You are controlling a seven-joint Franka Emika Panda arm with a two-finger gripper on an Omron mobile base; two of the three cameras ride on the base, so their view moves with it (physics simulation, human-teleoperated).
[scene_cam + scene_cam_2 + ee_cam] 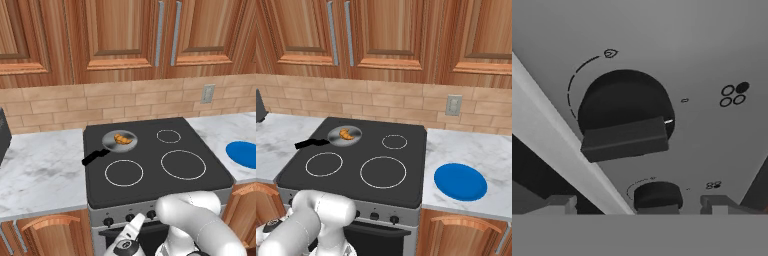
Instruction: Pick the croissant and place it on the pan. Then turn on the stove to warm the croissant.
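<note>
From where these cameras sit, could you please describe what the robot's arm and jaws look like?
The arm is glossy white, built of thick rounded segments, with a dark joint ring near the wrist. Its gripper ends in two small, blocky grey fingertips. No cables or markings show.

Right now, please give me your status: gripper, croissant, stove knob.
Gripper open, facing a stove knob, not touching it. Croissant lies in the pan on the rear left burner. Nothing in the way.

A flat blue plate (pixel 460 181) lies on the marble bench (pixel 476 150) — near its front edge. Behind it, a grey wall outlet (pixel 454 105) sits in the brick backsplash (pixel 386 95), under wooden cabinets (pixel 391 35).
</note>
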